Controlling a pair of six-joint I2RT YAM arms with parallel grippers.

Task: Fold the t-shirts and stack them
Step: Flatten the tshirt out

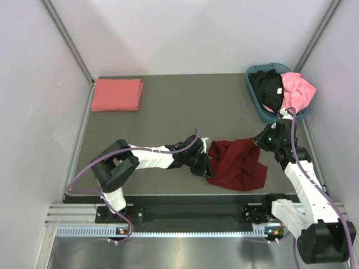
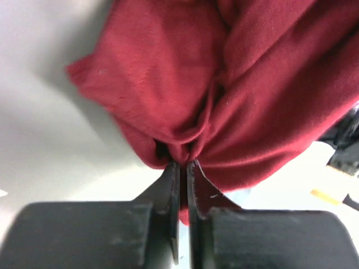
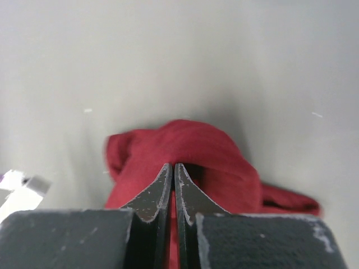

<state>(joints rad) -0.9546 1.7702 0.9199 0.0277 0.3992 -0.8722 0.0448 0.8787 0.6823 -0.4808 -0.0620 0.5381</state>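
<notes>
Reaches left arm [image 1: 151,157] low across bench [image 1: 168,106], left fingers [image 2: 175,169] clamped on maroon t-shirt [image 1: 235,163]; crooks right arm [image 1: 300,175] inward, right fingers [image 3: 166,172] pinching same shirt.

White-and-black arms [image 1: 148,158], purple cables [image 1: 84,169], scuffed dark tapered fingers [image 2: 171,185]

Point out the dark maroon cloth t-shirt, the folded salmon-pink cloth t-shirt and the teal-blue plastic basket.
dark maroon cloth t-shirt [image 1: 238,162]: top external view, middle of the crumpled cloth.
folded salmon-pink cloth t-shirt [image 1: 116,94]: top external view, centre of the top fold.
teal-blue plastic basket [image 1: 251,84]: top external view, left rim.
</notes>
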